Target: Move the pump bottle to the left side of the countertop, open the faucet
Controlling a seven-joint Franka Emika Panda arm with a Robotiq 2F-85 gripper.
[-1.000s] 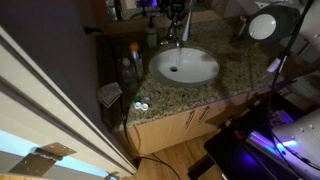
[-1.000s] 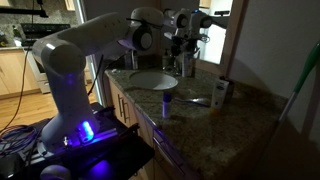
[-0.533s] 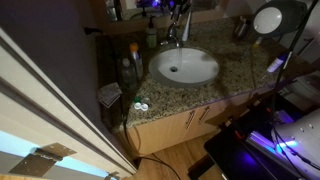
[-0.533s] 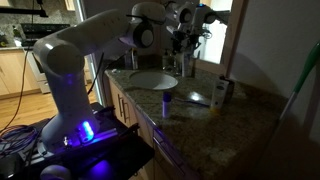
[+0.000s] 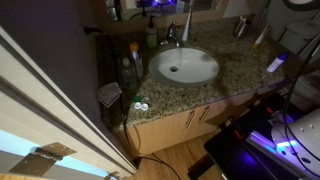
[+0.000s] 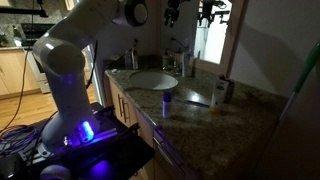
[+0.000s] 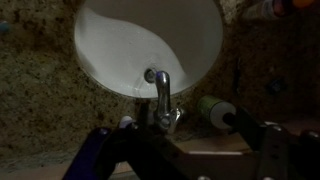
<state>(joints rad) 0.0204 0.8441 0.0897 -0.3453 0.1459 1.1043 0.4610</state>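
- The pump bottle (image 5: 152, 37) stands upright at the back of the surface (image 5: 236, 62), just beside the faucet (image 5: 172, 36) and behind the white basin (image 5: 200, 64).
- In the wrist view you look down on the bottle (image 7: 213, 109). It sits close to the faucet's base, with its dark pump head pointing away from the tap.
- The faucet's curved spout (image 7: 160, 90) reaches over the basin rim, and no water is visible.
- Your gripper (image 7: 175, 138) hangs above the faucet with its fingers spread wide to either side, holding nothing and touching nothing.
- A taller clear bottle with an orange cap (image 5: 133, 60) stands along the surface's edge, apart from the pump bottle.
- In an exterior view, a small bottle (image 6: 166, 102) and a small box (image 6: 220, 92) stand on the surface, nearer the camera than the basin.
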